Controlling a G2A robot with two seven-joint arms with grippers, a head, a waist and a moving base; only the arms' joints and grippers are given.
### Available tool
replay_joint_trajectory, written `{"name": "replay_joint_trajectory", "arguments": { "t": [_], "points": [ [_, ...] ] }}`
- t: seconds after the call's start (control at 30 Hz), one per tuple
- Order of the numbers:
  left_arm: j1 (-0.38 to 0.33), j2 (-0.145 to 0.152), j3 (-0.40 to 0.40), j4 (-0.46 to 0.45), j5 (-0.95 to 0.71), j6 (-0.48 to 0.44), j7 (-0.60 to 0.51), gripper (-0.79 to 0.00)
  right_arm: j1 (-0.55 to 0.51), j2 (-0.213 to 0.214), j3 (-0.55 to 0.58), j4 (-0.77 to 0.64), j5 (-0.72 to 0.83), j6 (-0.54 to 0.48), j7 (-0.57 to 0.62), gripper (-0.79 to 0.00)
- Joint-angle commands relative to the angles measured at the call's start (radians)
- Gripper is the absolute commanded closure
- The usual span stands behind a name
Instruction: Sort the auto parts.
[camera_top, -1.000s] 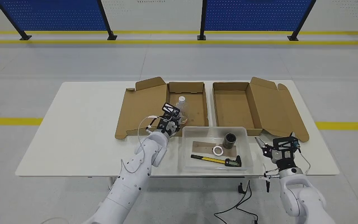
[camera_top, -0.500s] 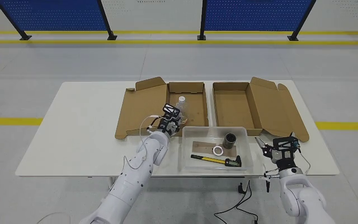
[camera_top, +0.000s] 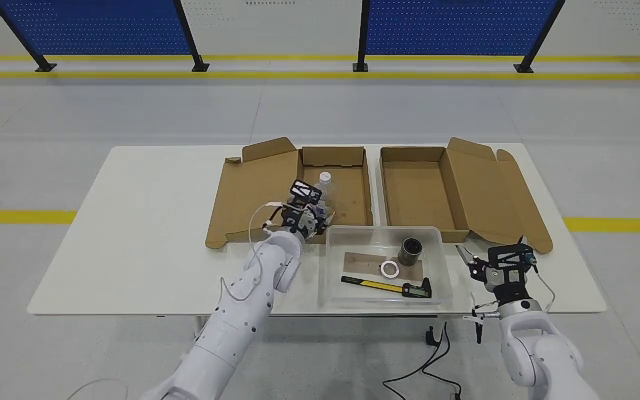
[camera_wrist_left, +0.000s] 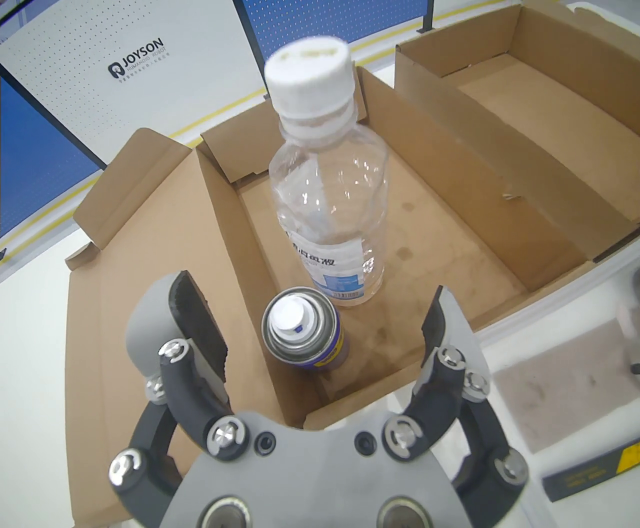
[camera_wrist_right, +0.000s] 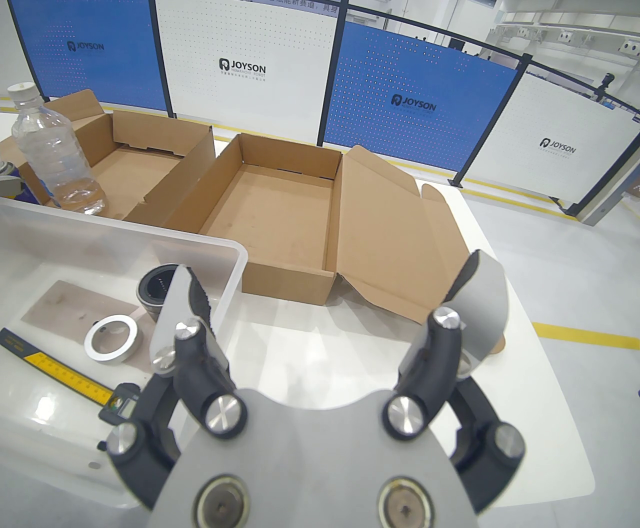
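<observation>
My left gripper (camera_wrist_left: 310, 295) hangs open around a spray can (camera_wrist_left: 305, 332) that stands upright in the near corner of the left cardboard box (camera_wrist_left: 450, 220). A clear plastic bottle (camera_wrist_left: 330, 200) with a white cap stands right behind the can. The clear plastic bin (camera_top: 383, 232) holds a black cylinder (camera_top: 410, 249), a silver ring (camera_top: 389, 268) and a yellow-and-black caliper (camera_top: 385, 286). My right gripper (camera_wrist_right: 332, 267) is open and holds nothing. It sits over the table beside the bin's right wall (camera_wrist_right: 235, 250), near the cylinder (camera_wrist_right: 155, 292).
The right cardboard box (camera_top: 415, 190) lies open with its flaps (camera_top: 505, 195) spread toward the table's right edge. The left box's flap (camera_top: 250, 195) lies flat to the left. Bare white tabletop (camera_top: 130, 230) extends on the left side.
My left gripper has edged slightly farther over the left box. The right arm has not moved.
</observation>
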Motion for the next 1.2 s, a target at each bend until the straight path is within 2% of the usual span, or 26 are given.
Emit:
{"name": "replay_joint_trajectory", "arguments": {
  "t": [0.0, 0.4, 0.7, 0.97, 1.17],
  "points": [
    [0.011, 0.003, -0.012, -0.044, -0.009, -0.012, -0.014, -0.785, 0.0, 0.0, 0.0, 0.0, 0.0, 0.0, 0.0, -0.785],
    [0.136, 0.024, -0.061, -0.364, -0.048, -0.096, -0.143, -0.785, 0.0, 0.0, 0.0, 0.0, 0.0, 0.0, 0.0, -0.785],
    [0.26, 0.045, -0.123, -0.555, -0.074, -0.148, -0.193, -0.785, 0.0, 0.0, 0.0, 0.0, 0.0, 0.0, 0.0, -0.785],
    [0.366, 0.07, -0.23, -0.651, -0.048, -0.182, -0.169, -0.785, 0.0, 0.0, 0.0, 0.0, 0.0, 0.0, 0.0, -0.785],
    [0.404, 0.085, -0.296, -0.646, -0.012, -0.192, -0.123, -0.785, 0.0, 0.0, 0.0, 0.0, 0.0, 0.0, 0.0, -0.785]
  ]
}}
